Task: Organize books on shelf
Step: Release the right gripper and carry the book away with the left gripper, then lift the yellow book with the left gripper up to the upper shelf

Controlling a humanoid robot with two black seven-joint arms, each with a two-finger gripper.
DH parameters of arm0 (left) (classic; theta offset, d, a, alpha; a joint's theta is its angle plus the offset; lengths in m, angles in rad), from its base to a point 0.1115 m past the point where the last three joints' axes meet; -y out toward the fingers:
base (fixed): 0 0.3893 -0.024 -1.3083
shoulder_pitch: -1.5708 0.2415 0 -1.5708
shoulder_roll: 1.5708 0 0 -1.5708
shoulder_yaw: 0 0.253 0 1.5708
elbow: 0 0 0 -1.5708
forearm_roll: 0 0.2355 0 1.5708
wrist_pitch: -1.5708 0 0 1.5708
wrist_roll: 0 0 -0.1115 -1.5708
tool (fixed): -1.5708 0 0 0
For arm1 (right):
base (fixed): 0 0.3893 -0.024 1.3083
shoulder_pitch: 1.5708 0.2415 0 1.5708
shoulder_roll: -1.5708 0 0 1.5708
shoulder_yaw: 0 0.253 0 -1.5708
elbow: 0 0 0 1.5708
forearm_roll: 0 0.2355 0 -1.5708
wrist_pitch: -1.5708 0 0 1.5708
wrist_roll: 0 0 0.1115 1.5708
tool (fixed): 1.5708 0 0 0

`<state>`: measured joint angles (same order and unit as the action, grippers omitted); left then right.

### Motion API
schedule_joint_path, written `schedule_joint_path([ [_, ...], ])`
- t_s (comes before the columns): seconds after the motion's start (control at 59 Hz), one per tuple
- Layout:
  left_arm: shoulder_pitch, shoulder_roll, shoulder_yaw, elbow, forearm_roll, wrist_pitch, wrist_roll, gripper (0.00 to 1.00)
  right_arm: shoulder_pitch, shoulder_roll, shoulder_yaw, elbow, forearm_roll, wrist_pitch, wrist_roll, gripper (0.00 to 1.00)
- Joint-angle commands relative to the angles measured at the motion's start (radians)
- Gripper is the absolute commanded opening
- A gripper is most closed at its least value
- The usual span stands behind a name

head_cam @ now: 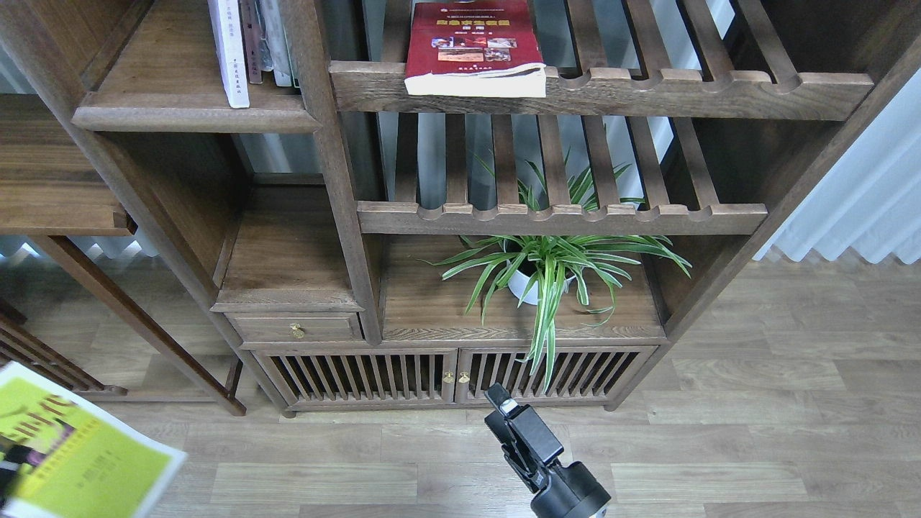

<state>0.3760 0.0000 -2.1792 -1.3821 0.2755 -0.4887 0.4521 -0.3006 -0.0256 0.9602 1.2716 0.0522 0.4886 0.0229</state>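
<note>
The yellow-green book [93,460] with dark Chinese characters hangs tilted over the floor at the lower left, partly cut off by the view's edge. My left gripper [13,457] shows only as a dark bit on its cover at the left edge. The dark red book [471,43] lies flat on the upper slatted rack. A white-spined book [229,54] stands upright with other books on the solid brown shelf [180,114] at the upper left. My right gripper [504,411] is low in the middle, holds nothing, and points at the cabinet doors; its fingers cannot be told apart.
A potted spider plant [536,270] stands on the cabinet top under the lower slatted rack [561,216]. A small drawer [295,327] and slatted doors [446,374] lie below. A wooden post [331,165] divides the compartments. A white curtain [863,208] hangs at the right.
</note>
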Motion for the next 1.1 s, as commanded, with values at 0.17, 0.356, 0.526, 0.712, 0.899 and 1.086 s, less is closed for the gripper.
schedule_joint_path([
  [0.17,-0.074,0.001,-0.002,0.000,-0.013,0.000,0.005,0.01,0.002,0.000,0.000,-0.002,0.000,0.000,0.000,0.98],
  [0.356,-0.132,0.169,-0.002,0.000,-0.013,0.000,0.037,0.01,0.006,0.000,0.000,-0.002,0.000,0.000,0.000,0.99],
  [0.526,-0.163,0.247,-0.002,0.000,-0.013,0.000,0.037,0.01,0.011,0.000,0.000,-0.002,0.000,0.000,0.000,0.99],
  [0.712,-0.267,0.314,-0.002,0.002,-0.013,0.000,0.037,0.01,0.011,0.000,0.000,-0.002,0.000,0.000,0.000,0.99],
  [0.899,-0.379,0.402,-0.002,0.002,-0.013,0.000,0.037,0.01,0.011,0.000,0.002,-0.002,0.000,0.000,0.000,0.99],
  [1.086,-0.494,0.483,0.001,0.003,-0.012,0.000,0.037,0.01,0.021,0.000,0.003,-0.003,0.000,0.000,0.000,0.99],
])
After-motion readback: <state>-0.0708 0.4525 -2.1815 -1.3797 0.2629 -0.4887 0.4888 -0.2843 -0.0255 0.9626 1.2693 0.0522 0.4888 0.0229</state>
